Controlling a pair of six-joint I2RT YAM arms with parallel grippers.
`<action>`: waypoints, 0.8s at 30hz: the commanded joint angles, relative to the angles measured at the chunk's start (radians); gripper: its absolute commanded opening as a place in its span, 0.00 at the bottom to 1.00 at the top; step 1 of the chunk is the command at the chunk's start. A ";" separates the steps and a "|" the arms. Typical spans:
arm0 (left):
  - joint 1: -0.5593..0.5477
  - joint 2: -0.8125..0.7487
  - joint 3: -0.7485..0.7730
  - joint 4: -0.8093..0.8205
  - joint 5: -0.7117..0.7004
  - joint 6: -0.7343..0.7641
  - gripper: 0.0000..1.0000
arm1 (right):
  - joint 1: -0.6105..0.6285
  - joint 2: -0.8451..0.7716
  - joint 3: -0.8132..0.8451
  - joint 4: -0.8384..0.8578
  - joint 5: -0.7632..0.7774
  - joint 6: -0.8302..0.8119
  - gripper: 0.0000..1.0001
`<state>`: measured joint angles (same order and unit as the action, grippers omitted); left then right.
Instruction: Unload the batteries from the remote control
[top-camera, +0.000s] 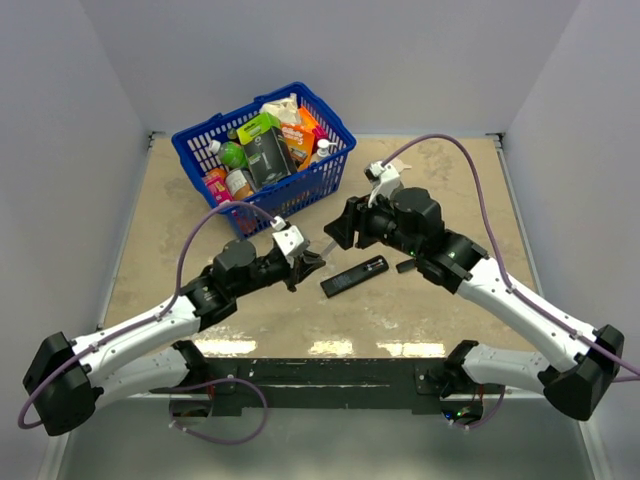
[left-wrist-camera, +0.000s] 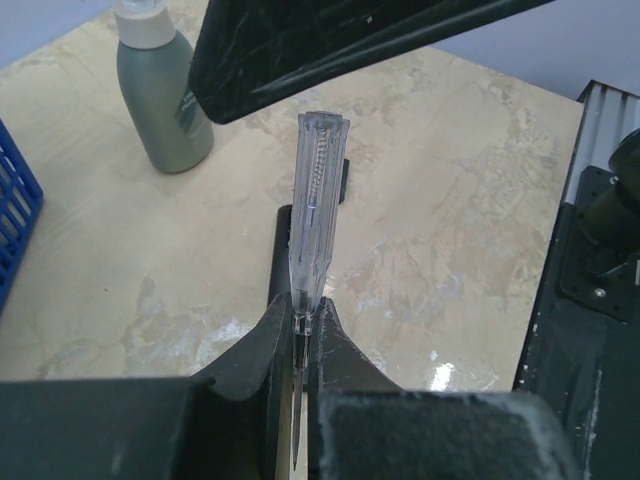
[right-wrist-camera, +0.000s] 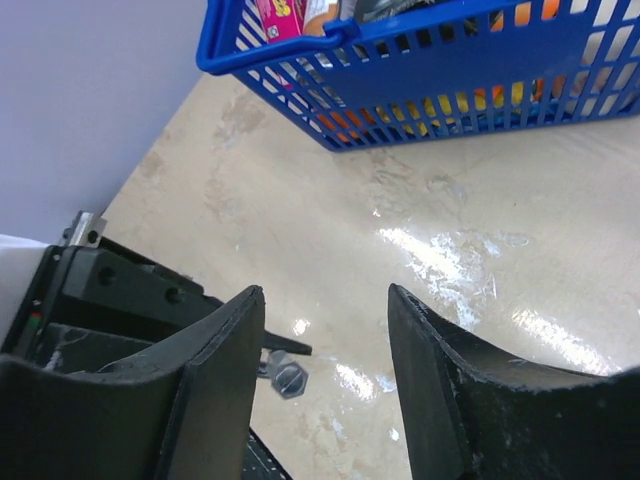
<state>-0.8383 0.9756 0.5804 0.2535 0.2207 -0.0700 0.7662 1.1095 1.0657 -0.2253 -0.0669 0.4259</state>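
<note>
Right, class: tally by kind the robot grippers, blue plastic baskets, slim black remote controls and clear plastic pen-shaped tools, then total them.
Robot grippers: 2, the left gripper and the right gripper
Blue plastic mesh basket: 1
Slim black rectangular plastic remote control: 1
Clear plastic pen-shaped tool: 1
Total: 5

A robotics lab test cell: plain white walls (top-camera: 300, 50) enclose a beige tabletop (top-camera: 420, 300) bearing a blue basket (top-camera: 300, 190).
</note>
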 joint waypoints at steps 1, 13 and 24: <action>0.002 -0.035 -0.025 0.063 0.029 -0.080 0.00 | 0.001 0.041 0.025 0.000 -0.062 -0.015 0.54; 0.002 -0.026 -0.044 0.046 0.006 -0.094 0.00 | 0.002 0.069 -0.007 -0.043 -0.142 -0.044 0.48; 0.001 -0.021 -0.051 0.055 0.002 -0.096 0.00 | 0.004 0.073 -0.024 -0.026 -0.125 -0.050 0.45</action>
<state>-0.8383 0.9585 0.5407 0.2462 0.2279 -0.1474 0.7666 1.1904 1.0515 -0.2771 -0.2016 0.3935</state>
